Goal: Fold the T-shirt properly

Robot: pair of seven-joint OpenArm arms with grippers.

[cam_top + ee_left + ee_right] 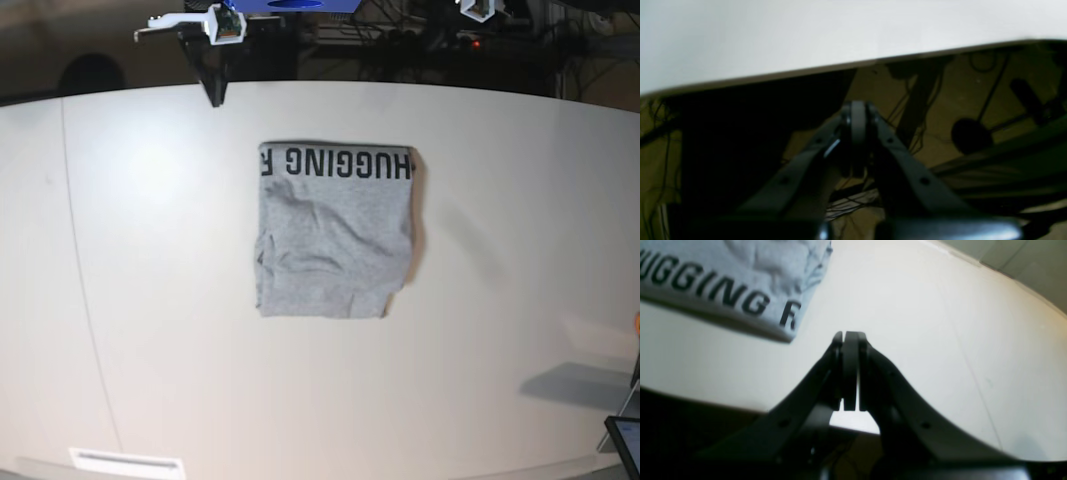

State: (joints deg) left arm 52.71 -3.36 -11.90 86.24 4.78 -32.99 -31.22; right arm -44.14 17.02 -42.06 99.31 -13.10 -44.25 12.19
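We are looking at the T-shirt (335, 235) lying folded into a compact, roughly square packet near the middle of the white surface (150, 300), a little toward the far edge. A band of black capital lettering (335, 162) is running along its far edge, and the rest of the upper face is showing plain grey. The packet is sitting flat, though some creases are crossing its middle and the near right corner is looking slightly uneven.

We are keeping both arms back at the far edge of the surface, well apart from the shirt. In the right wrist view our right hand (850, 370) is clenched, its fingers pressed together with nothing between them, hanging over bare surface with one corner of the shirt (740, 290) showing near it at upper left. In the left wrist view our left hand (858, 123) is likewise clenched and empty, pointing past the surface's edge (853, 65) toward the floor and cables below.

We are judging the folding as finished or very nearly so: the sleeves and sides are tucked away and no loose part is trailing out. At most, a little smoothing of the creases or squaring of the uneven corner seems left.
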